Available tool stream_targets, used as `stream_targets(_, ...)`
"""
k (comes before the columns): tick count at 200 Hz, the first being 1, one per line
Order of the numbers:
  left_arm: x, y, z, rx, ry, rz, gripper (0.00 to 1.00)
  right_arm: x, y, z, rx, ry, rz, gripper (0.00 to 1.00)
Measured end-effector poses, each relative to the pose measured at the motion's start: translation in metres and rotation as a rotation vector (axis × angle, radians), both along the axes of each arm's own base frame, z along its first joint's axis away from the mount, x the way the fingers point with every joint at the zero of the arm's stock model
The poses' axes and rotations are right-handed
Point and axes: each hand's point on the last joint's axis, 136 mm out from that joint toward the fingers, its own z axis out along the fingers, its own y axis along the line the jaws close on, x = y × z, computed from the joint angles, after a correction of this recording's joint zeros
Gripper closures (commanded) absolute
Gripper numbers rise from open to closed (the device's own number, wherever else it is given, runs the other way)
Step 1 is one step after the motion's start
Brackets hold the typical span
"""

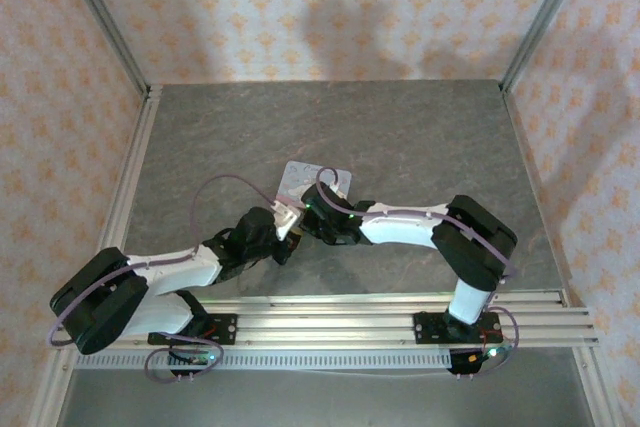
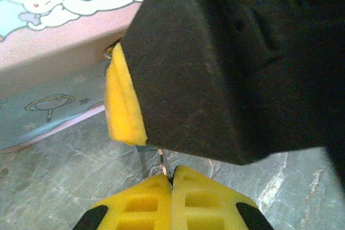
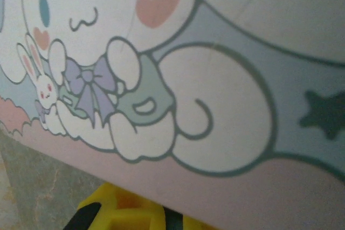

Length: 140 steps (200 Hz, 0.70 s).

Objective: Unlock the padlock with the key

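The left jaws are closed tight on the key [image 2: 161, 161]. Its thin silvery shaft stands up from between the yellow tips, just under the yellow pad [image 2: 125, 103] of the right arm. The right jaws are closed too, close beside the tin [image 2: 48, 87] (what they hold I cannot tell). The padlock is hidden, I judge behind that pad at the tin's edge. The risk is this: the key is held by only a small part, so a push slightly off the keyhole could twist it in the grip or drop it on the table [image 2: 59, 181]. The tin could also slide.
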Motion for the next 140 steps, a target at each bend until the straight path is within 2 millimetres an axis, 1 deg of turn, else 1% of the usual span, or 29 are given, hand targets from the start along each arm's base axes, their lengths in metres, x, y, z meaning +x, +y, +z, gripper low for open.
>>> stream_targets(41, -0.001, 0.0, 0.003, 0.167, -0.113, -0.024, 1.0, 0.0, 0.001, 0.001, 0.044, 0.049, 0.017, 1.0)
stream_targets(98, -0.003, -0.004, 0.004, 0.291, -0.212, -0.036, 1.0, 0.0, -0.002, 0.003, 0.048, 0.064, 0.037, 1.0)
stream_targets(106, -0.002, -0.005, 0.003, 0.296, -0.214, -0.035, 1.0, -0.001, -0.003, 0.004, 0.045, 0.064, 0.039, 0.89)
stream_targets(115, -0.002, -0.006, 0.003, 0.294, -0.21, -0.034, 1.0, -0.001, -0.005, 0.003, 0.038, 0.066, 0.04, 0.73)
stream_targets(125, -0.002, -0.007, 0.003, 0.285, -0.206, -0.029, 1.0, -0.001, -0.005, 0.004, 0.035, 0.063, 0.044, 0.6)
stream_targets(132, -0.002, -0.008, 0.003, 0.274, -0.198, -0.024, 1.0, -0.001, -0.007, 0.005, 0.03, 0.058, 0.042, 0.53)
stream_targets(140, -0.003, -0.009, 0.002, 0.253, -0.185, -0.02, 1.0, 0.001, -0.01, 0.008, 0.022, 0.047, 0.034, 0.49)
